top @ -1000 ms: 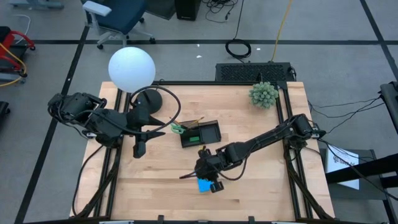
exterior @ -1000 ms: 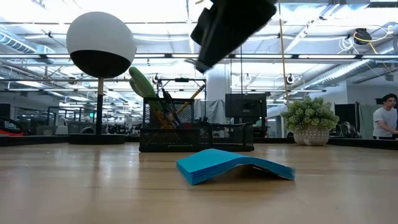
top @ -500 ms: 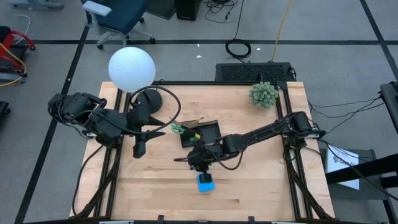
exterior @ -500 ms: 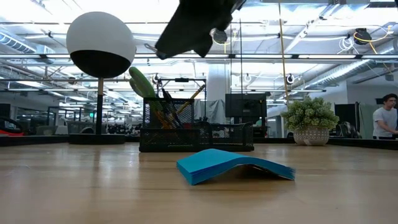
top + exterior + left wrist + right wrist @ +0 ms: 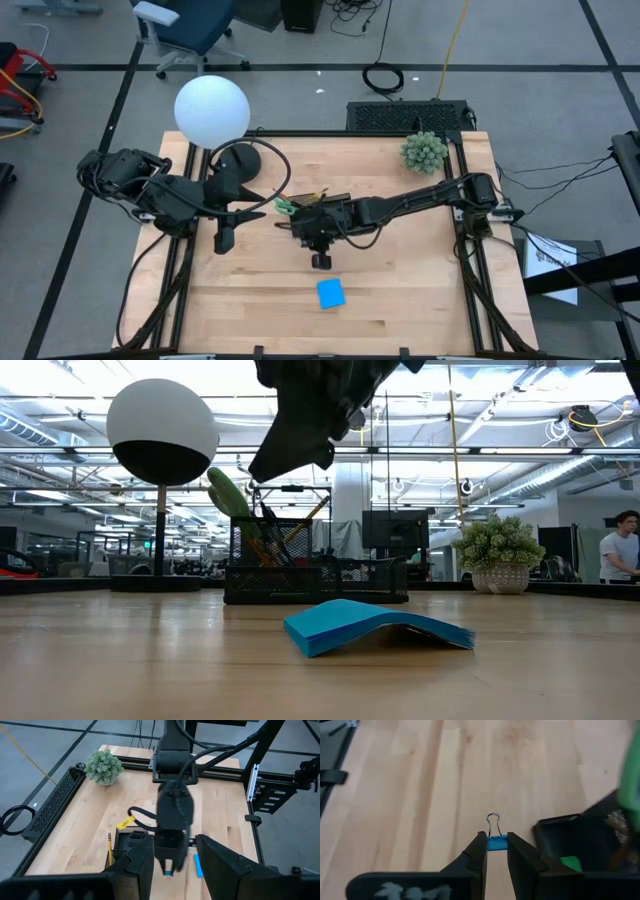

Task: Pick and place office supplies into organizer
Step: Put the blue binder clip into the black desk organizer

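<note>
Right hand [image 5: 495,851] pinches a small blue binder clip [image 5: 496,841], light and rigid, at 9 o'clock of the organizer [image 5: 335,209]; left hand [image 5: 226,238] waits open.

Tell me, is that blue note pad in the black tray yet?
Not yet. The blue note pad lies on the bare wooden table, apart from the organizer; low down, its middle arches upward.

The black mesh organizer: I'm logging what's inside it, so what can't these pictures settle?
- Black mesh organizer, high view: right arm covers most compartments.
- Low view: mesh wall screens pencil and scissor ends.
- Right wrist view: green piece inside, blurred, cut by edge.
</note>
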Tool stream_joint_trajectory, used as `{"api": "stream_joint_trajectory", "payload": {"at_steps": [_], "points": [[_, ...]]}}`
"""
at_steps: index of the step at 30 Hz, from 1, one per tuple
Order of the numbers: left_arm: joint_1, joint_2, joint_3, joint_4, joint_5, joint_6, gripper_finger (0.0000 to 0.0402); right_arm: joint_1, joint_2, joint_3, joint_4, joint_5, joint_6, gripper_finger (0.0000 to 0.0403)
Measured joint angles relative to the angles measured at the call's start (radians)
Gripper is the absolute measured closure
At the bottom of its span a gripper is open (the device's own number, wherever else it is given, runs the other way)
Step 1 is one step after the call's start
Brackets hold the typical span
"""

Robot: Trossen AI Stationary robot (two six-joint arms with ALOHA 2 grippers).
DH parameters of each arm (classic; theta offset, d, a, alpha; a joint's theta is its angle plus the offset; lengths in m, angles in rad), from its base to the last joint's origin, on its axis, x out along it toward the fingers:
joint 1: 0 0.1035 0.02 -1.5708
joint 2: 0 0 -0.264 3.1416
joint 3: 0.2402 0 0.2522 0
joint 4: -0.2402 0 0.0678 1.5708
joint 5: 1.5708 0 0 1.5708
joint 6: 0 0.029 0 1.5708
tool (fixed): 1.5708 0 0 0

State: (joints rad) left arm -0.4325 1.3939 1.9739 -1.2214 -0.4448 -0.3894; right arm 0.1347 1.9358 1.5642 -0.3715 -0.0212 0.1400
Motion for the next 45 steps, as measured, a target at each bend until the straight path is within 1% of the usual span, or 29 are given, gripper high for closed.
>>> {"api": "stream_joint_trajectory", "payload": {"at_steps": [9,21,25,34,41,45], "points": [[0.0,0.0,0.0,0.0,0.0,0.0,0.0256,-0.07,0.0,0.0,-0.002,0.002,-0.014,0.0358],[0.0,0.0,0.0,0.0,0.0,0.0,0.0256,-0.127,0.0,0.0,-0.024,0.002,-0.025,0.0358],[0.0,0.0,0.0,0.0,0.0,0.0,0.0256,-0.137,0.0,-0.006,-0.028,0.002,-0.036,0.0358],[0.0,0.0,0.0,0.0,0.0,0.0,0.0256,-0.15,-0.002,-0.08,-0.008,0.0,-0.005,0.0358],[0.0,0.0,0.0,0.0,0.0,0.0,0.0256,-0.149,-0.002,-0.094,-0.002,0.001,-0.006,0.0358],[0.0,0.0,0.0,0.0,0.0,0.0,0.0256,-0.15,-0.002,-0.094,0.006,0.03,-0.006,0.0358]]}}
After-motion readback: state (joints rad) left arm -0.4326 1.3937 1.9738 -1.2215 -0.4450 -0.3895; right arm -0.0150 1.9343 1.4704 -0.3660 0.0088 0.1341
